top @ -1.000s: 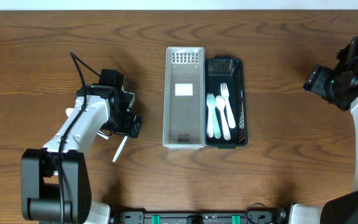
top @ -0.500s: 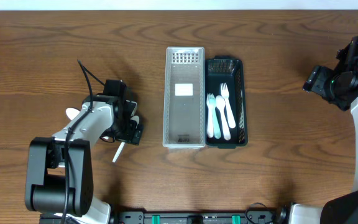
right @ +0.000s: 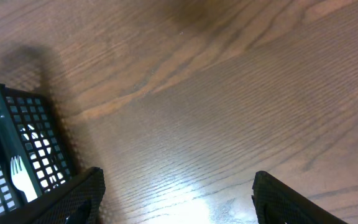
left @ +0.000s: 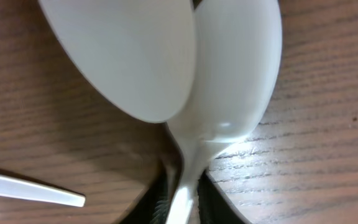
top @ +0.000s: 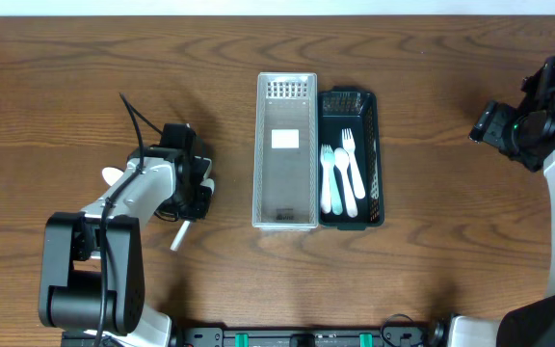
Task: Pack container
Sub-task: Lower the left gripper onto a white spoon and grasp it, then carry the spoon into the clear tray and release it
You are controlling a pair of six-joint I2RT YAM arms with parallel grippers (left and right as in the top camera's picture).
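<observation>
Black plastic mesh container: centre of wooden counter, long side touching a grey perforated rectangular tray on its left. Inside it, four pale plastic utensils lie lengthwise; at least one is a fork.

Left fingers: pressed in on the thin handle of a white plastic spoon, which runs down between them. Bowl lies on the counter. A second white plastic spoon overlaps that bowl's left edge. A loose white handle end lies flat nearby, apart from both spoons. In the overhead view this arm is low on the counter, well left of the tray.

Right fingers: spread wide, nothing between them, bare counter below. Corner of the mesh container shows at the left edge of the right wrist view. Arm sits at the far right, well apart from the container.
</observation>
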